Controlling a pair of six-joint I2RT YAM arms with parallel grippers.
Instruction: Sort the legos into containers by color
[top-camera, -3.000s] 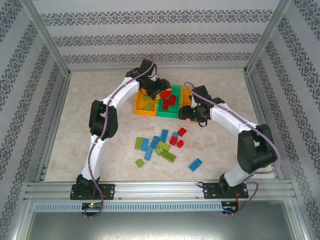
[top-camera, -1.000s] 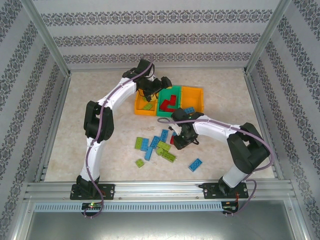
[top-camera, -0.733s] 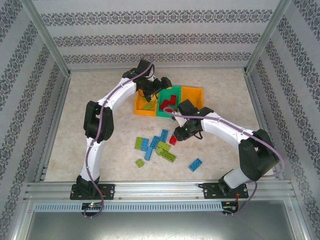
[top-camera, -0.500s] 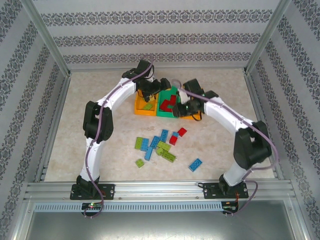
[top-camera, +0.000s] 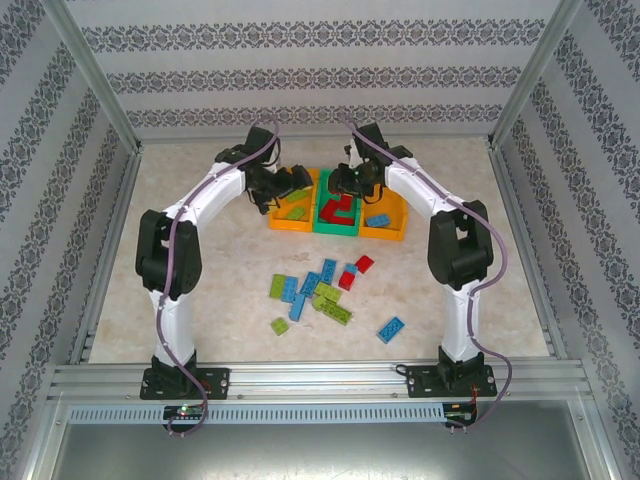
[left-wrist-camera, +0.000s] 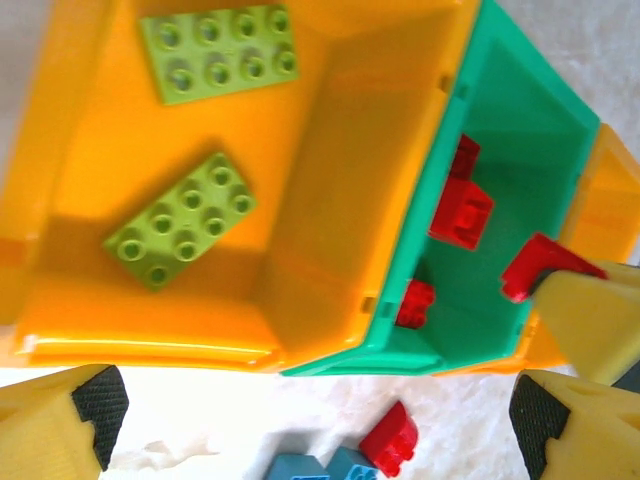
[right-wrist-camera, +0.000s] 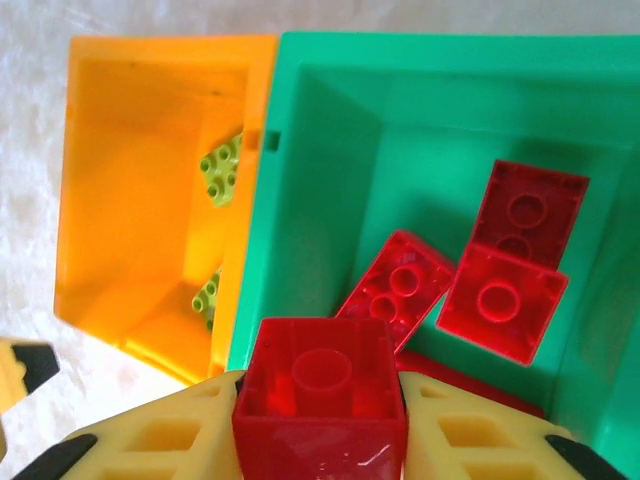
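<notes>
One red brick (right-wrist-camera: 320, 395) is pinched between the yellow fingers (right-wrist-camera: 150, 440) of the right tool (right-wrist-camera: 320, 440), above the green bin (right-wrist-camera: 330, 100), where other reds (right-wrist-camera: 500, 300) lie. The left tool (left-wrist-camera: 315, 415) gapes wide and empty over the orange bin (left-wrist-camera: 60, 200), which holds lime bricks (left-wrist-camera: 180, 230). More legos (top-camera: 318, 290) lie loose on the counter (top-camera: 200, 280). They look light, rigid and slick; flat opposite sides should give a surer hold than the studs.

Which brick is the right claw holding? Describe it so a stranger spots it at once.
Find the green bin in the middle of the three-bin row at the far side of the table. The right claw hangs over it with a square red brick pinched between its yellow fingers. The other red bricks lie loose in the bin; this one is gripped.
</notes>
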